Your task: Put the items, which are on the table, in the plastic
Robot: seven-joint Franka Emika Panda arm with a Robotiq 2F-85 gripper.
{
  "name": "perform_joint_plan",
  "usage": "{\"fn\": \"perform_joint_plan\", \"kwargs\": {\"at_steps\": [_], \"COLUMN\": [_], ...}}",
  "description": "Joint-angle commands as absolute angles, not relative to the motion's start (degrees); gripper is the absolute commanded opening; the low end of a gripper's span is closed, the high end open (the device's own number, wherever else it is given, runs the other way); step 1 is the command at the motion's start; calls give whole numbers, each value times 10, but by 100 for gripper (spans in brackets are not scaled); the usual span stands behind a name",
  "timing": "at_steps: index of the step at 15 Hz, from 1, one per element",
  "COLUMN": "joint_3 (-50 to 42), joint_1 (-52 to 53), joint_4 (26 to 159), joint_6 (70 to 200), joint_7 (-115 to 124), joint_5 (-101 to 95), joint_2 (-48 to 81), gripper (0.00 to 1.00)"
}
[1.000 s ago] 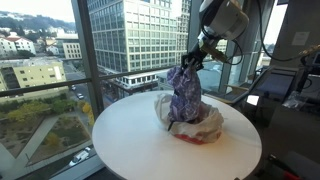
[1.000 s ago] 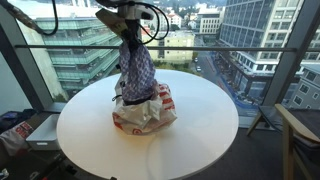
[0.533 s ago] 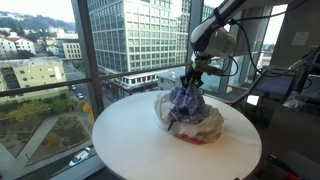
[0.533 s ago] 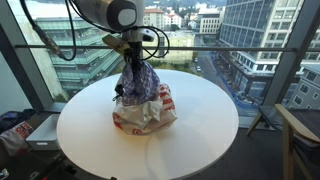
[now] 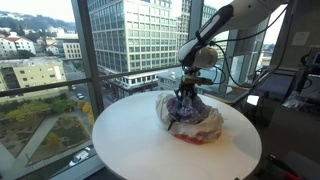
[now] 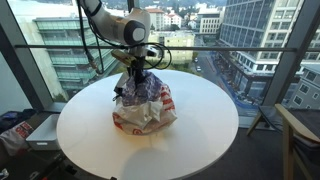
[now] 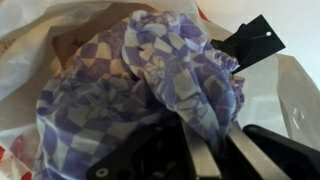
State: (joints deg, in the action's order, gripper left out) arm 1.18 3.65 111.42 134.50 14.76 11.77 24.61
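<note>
There was one round white table (image 5: 125, 145) across the lower middle of both exterior views. On it were one white plastic bag (image 6: 140, 118) and one purple checked cloth (image 7: 170, 80). One robot arm (image 5: 215, 25) with one gripper (image 5: 186, 95) stood upper right. One black tag (image 7: 255, 42) showed at the wrist view's upper right.

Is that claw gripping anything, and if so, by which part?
The gripper pinches the soft lilac-purple patterned cloth by a bunched fold at its top; the rest sits in the thin white plastic bag.

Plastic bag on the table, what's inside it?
The purple cloth, pinched by the gripper, bunches in the mouth of the plastic bag. Anything beneath the cloth is covered.
</note>
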Motion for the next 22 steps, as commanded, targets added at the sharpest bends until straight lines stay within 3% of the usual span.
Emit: {"fn": "perform_joint_plan", "kwargs": {"at_steps": [1,7,8,9,12,18,19,22], "joint_3": [8,4,4,1,-11,-21,-25,-25], "joint_1": [40,32,36,44,74,120,129,134], "joint_4": [1020,925,919,919,954,1030,1049,1084], "joint_6": [1281,1178,1159,1146,1133,1176,1189,1175], "joint_7": [169,191,202,219,285,385,413,492], "joint_5": [109,121,121,115,93,48,30,-8], "joint_2": [330,407,406,399,352,248,226,185], "gripper": [13,13,17,39,48,95,99,100]}}
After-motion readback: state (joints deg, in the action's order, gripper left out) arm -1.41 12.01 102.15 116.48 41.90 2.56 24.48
